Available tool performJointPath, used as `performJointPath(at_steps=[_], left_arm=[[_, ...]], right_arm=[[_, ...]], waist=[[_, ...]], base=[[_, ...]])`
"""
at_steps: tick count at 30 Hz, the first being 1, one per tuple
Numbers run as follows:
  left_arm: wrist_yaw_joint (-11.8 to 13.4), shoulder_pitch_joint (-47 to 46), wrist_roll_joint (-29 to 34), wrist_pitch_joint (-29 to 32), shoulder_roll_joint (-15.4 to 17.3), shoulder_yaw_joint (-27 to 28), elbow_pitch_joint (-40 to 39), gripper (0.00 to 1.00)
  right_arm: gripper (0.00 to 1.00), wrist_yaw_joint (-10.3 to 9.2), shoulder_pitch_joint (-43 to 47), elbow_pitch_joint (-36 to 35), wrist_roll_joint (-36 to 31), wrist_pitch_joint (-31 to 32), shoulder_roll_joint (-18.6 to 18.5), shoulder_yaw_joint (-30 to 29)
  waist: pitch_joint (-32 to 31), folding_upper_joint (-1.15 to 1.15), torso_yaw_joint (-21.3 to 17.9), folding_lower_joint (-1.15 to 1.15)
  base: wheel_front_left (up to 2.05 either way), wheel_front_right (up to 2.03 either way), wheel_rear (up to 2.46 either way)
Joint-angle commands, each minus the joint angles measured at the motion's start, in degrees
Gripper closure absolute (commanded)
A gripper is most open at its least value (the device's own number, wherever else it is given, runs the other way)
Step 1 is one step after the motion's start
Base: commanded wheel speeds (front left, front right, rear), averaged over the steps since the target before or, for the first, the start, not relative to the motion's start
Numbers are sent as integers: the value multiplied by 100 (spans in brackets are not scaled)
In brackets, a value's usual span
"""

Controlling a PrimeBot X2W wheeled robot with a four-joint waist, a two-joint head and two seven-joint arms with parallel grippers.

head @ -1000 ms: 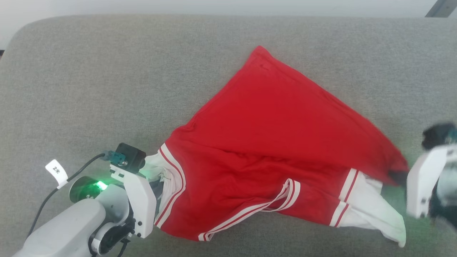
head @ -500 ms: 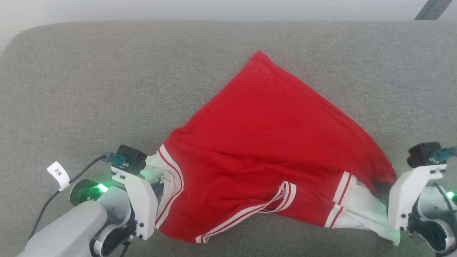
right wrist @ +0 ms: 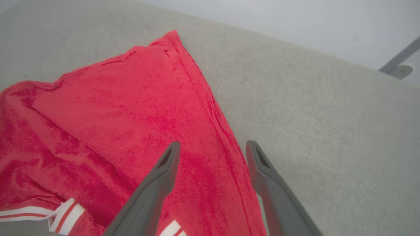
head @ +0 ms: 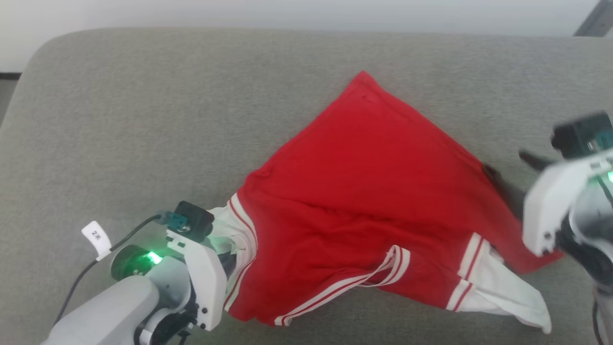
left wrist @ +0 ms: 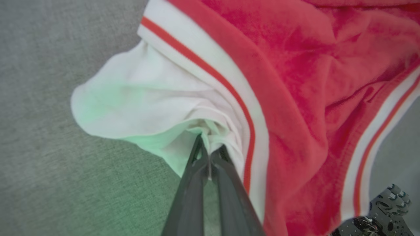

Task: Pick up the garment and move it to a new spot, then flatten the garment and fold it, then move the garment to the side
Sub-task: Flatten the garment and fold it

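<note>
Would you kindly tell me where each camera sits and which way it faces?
Head view: on the head, looking down at the garment on the grey cushion; left gripper lower left, right gripper at right.
Left wrist view: on the left wrist, looking along its shut fingers pinching the white sleeve.
Right wrist view: on the right wrist, looking along its open fingers across the cushion.
Shared: head and right wrist views both show the garment's pointed corner.

Bright, even light; green-tinted garment (left wrist: 256, 108), blurred right hand (head: 503, 160).
</note>
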Motion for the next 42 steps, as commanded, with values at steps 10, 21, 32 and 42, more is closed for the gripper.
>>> performJointPath(at_steps=[10,21,32,42], left_arm=[[-182,-345,184,20,-378,-154,50,100],[-534,-743,343,-106,-954,-316,403,100],[-709,-837,302,-255,-1221,-346,895,100],[-703,-921,197,-261,-1070,-217,1133,100]], right_arm=[[0,0,-2300,1829,-75,-658,-140,1297],[0,0,-4055,4480,151,-809,-107,2439],[100,0,-4314,6276,411,-130,-41,3312],[100,-7,-4742,6286,742,-720,-173,3498]], waist=[[381,0,781,1],[817,0,1568,1],[995,0,1817,1],[814,0,1517,1]], base=[[0,0,0],[0,0,0],[0,0,0],[0,0,0]])
